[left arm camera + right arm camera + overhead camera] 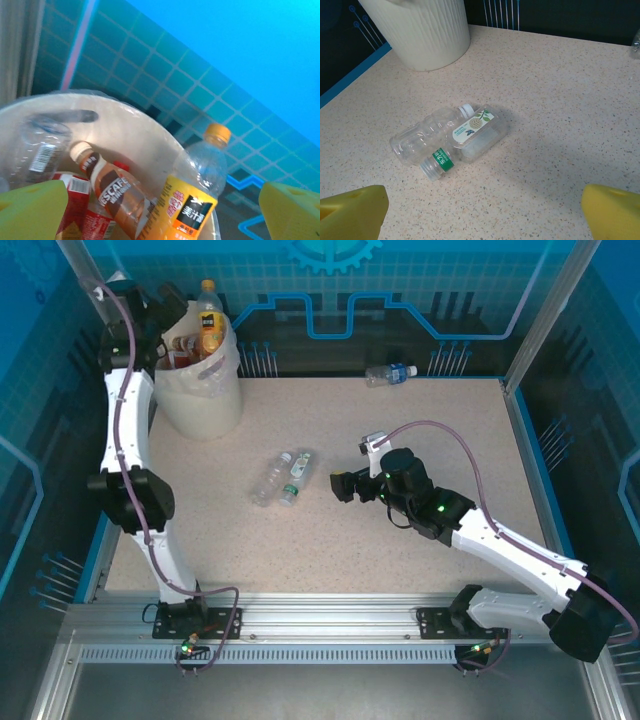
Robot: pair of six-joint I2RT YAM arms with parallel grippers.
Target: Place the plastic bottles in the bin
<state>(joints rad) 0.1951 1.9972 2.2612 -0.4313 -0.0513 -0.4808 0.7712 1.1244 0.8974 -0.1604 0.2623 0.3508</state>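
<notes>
The cream bin point(205, 400) stands at the far left, holding several plastic bottles. An orange-labelled bottle point(209, 325) with a yellow cap sticks up above its rim. My left gripper point(168, 308) hovers open over the bin, holding nothing. In the left wrist view the orange bottle point(192, 200) leans on the bin wall point(145, 135) beside a brown coffee bottle point(115, 192). Two clear bottles point(270, 478) point(297, 475) lie side by side mid-table. My right gripper point(340, 485) stands open just right of them. The right wrist view shows the green-banded bottle point(472, 137) against its neighbour point(420, 137).
A blue-labelled bottle point(390, 373) lies at the table's far edge, against the back wall. The bin point(420, 30) stands beyond the two clear bottles in the right wrist view. Metal frame posts rise at the far corners.
</notes>
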